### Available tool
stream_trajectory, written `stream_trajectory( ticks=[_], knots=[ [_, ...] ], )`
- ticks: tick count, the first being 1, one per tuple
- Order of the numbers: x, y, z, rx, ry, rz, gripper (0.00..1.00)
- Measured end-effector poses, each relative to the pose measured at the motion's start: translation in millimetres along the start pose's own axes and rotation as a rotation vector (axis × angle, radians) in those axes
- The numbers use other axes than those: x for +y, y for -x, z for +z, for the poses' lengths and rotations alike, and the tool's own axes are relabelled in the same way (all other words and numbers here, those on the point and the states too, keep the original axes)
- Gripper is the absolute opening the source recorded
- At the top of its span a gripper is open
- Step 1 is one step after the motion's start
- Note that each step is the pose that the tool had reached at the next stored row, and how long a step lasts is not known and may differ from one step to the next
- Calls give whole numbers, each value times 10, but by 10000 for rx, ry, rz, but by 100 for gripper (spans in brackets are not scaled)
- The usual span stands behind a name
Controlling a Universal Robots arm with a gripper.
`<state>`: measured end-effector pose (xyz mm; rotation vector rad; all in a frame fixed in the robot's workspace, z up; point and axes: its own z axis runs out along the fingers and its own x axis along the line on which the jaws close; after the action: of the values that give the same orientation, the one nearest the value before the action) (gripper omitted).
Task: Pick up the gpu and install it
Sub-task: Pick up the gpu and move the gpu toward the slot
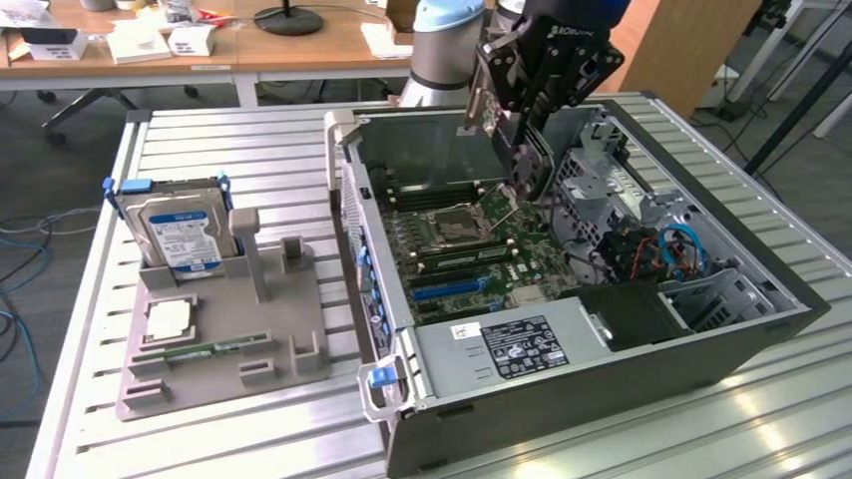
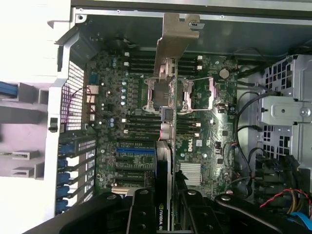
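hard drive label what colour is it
The hard drive label is blue and white; best seen in the exterior view.

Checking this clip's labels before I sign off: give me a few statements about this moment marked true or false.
1. The gripper is shut on the gpu over the open case. True.
2. The gpu is seated in a slot on the motherboard. False: it hangs on edge above the board, held in the gripper.
3. The hard drive stands upright in the gray holder at the exterior view's left. True.
4. The memory stick lies inside the case. False: it lies flat on the gray holder, outside the case.
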<state>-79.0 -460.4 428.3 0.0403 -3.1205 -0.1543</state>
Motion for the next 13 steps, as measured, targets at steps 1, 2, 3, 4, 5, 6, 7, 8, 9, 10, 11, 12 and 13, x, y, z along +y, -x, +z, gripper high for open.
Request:
stream_trajectory(
  ticks=[1, 2, 3, 4, 5, 6, 7, 8, 9, 10, 11, 12, 13],
  knots=[
    [-1, 8, 0, 2, 0, -20, 26],
    [-1, 10, 0, 4, -1, -36, 26],
    [-1, 10, 1, 5, -2, -47, 26],
    [-1, 11, 3, 5, -1, -53, 26],
    [-1, 11, 7, 5, 0, -58, 26],
    [-1, 11, 12, 7, -2, -67, 26],
    [-2, 11, 18, 9, -4, -75, 26],
    [-3, 12, 26, 9, -3, -84, 26],
    [-4, 12, 34, 9, -1, -92, 26],
    [-5, 12, 43, 10, -2, -101, 26],
    [-6, 12, 55, 11, -3, -112, 26],
    [-7, 12, 67, 12, -2, -122, 26],
    [-8, 12, 78, 13, -3, -133, 26]
  ],
)
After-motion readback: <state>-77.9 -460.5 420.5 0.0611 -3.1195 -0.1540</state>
